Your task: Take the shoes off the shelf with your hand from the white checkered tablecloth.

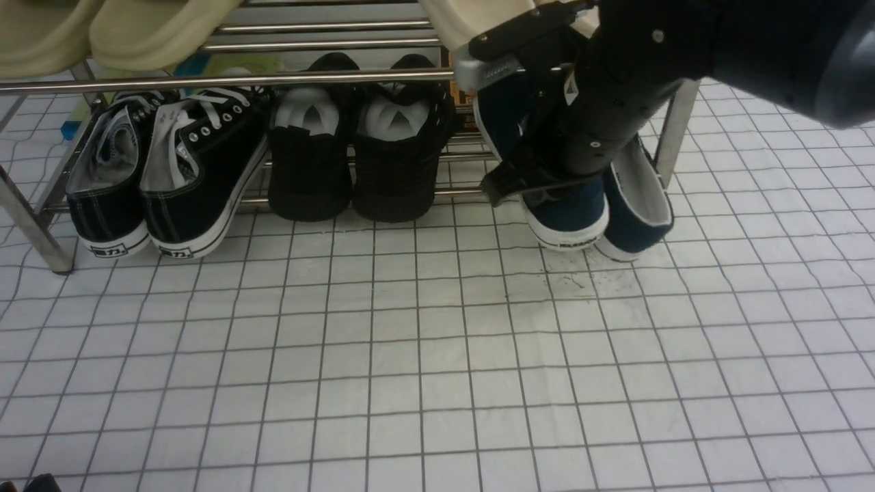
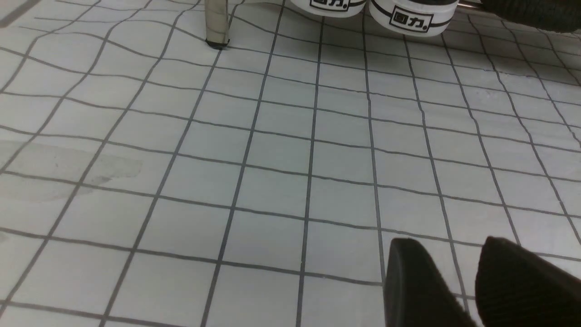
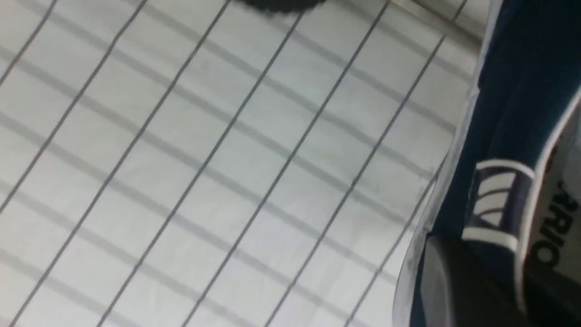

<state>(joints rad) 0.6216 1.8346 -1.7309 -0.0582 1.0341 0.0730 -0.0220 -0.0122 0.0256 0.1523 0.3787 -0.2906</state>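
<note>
The two navy shoes stand at the right end of the chrome shelf, heels towards me and reaching over the white checkered tablecloth. My right gripper is shut on the heel wall of the left navy shoe. In the right wrist view one finger lies outside that shoe and the other inside, by the "WARRIOR" insole. The other navy shoe leans beside it. My left gripper is open and empty, low over the cloth.
Black lace-up sneakers sit at the shelf's left end, their heels beside a shelf leg. Black high-tops stand in the middle. Beige slippers lie on the upper tier.
</note>
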